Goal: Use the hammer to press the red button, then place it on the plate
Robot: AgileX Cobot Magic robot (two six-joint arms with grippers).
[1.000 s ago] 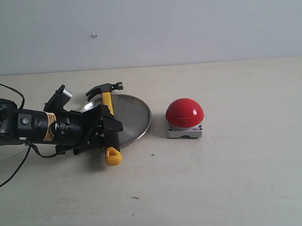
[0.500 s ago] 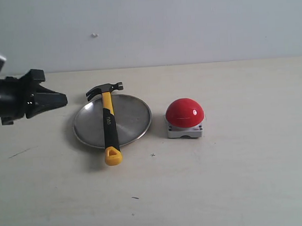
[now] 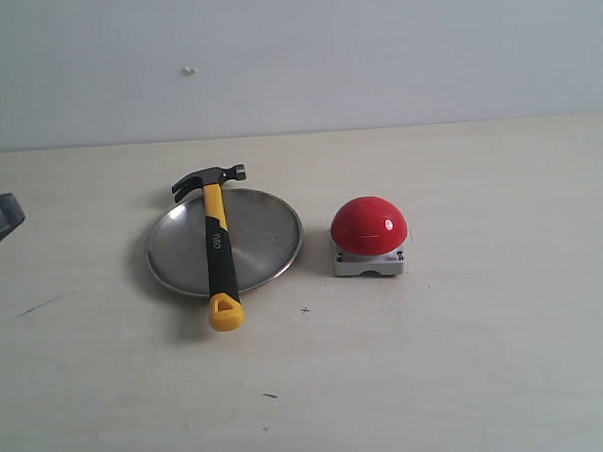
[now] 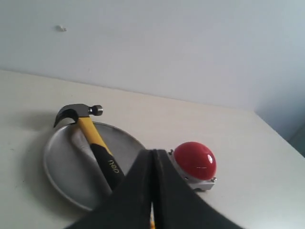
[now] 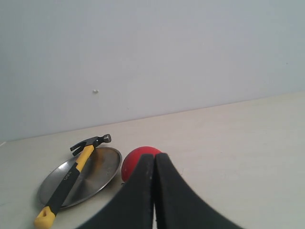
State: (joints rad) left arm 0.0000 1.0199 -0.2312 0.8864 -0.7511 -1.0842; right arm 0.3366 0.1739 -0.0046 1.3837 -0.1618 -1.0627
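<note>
We see the hammer (image 3: 217, 245) lying across the plate (image 3: 267, 237), head past the far rim and yellow end past the near one, so placing looks done. The red button (image 3: 369, 226) sits just beside it on the worktop (image 3: 467, 359). Left end effector (image 4: 153, 157) and right end effector (image 5: 154, 160) are both pinched closed and empty. A second ago the left arm was over the handle; now it's pulled back to the left edge.

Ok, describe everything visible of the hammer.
The hammer is a claw hammer with a dark steel head, a yellow neck, a black grip with white lettering and a yellow looped end. It lies flat across the plate, left of centre, with its head beyond the far rim and its looped end past the near rim. Nothing else touches it.
</note>
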